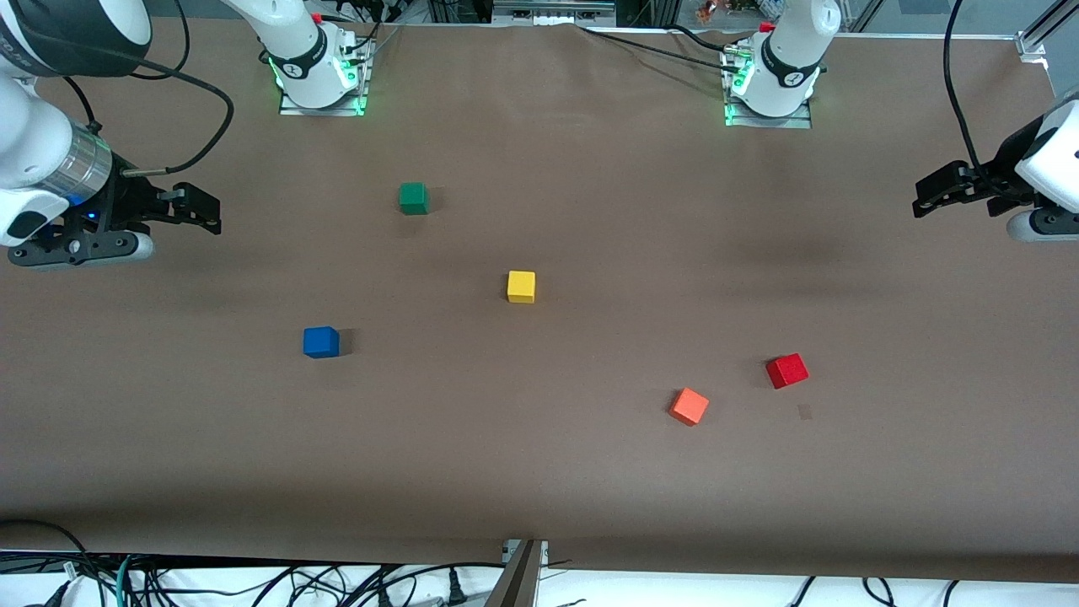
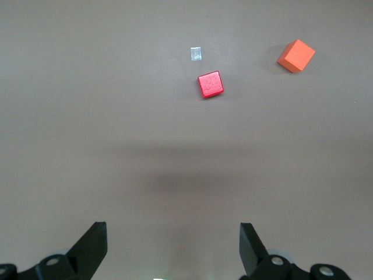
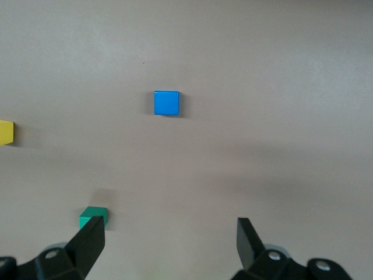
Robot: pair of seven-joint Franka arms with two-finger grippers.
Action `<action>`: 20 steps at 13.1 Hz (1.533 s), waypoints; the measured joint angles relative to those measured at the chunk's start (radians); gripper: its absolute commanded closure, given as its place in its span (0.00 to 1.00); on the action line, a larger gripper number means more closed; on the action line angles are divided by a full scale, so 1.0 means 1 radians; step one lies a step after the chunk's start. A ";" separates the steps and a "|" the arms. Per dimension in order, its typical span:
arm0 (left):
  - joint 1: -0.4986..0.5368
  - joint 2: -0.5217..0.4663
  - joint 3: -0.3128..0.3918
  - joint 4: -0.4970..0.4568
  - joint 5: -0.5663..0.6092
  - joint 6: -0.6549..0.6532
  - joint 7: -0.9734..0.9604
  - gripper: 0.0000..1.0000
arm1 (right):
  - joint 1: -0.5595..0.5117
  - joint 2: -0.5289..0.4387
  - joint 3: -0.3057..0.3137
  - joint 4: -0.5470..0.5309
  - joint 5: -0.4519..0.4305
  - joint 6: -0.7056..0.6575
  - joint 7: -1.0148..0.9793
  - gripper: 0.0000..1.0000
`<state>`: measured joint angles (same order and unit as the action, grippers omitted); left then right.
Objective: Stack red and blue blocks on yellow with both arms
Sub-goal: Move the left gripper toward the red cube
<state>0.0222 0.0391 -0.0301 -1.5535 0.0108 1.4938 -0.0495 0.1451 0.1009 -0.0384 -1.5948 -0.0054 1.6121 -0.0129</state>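
The yellow cube [image 1: 521,287] sits near the table's middle; its edge shows in the right wrist view [image 3: 6,132]. The blue cube [image 1: 321,341] lies nearer the front camera, toward the right arm's end, and shows in the right wrist view [image 3: 166,103]. The deep red cube [image 1: 786,371] lies toward the left arm's end and shows in the left wrist view [image 2: 210,84]. My right gripper [image 1: 211,212] [image 3: 171,230] hangs open and empty over its end of the table. My left gripper [image 1: 920,196] [image 2: 173,233] hangs open and empty over its end.
An orange-red cube [image 1: 689,406] [image 2: 296,55] lies beside the red one, nearer the front camera. A green cube [image 1: 413,198] [image 3: 92,217] sits farther from the front camera than the yellow one. A small pale patch [image 1: 805,411] [image 2: 196,53] marks the cloth by the red cube.
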 measured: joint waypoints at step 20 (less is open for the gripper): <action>-0.007 0.064 -0.004 0.000 0.000 0.124 0.001 0.00 | 0.000 0.000 0.000 0.000 0.004 0.000 0.000 0.00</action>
<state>0.0155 0.1031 -0.0346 -1.5535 0.0108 1.6180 -0.0483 0.1448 0.1014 -0.0388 -1.5946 -0.0011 1.6121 -0.0130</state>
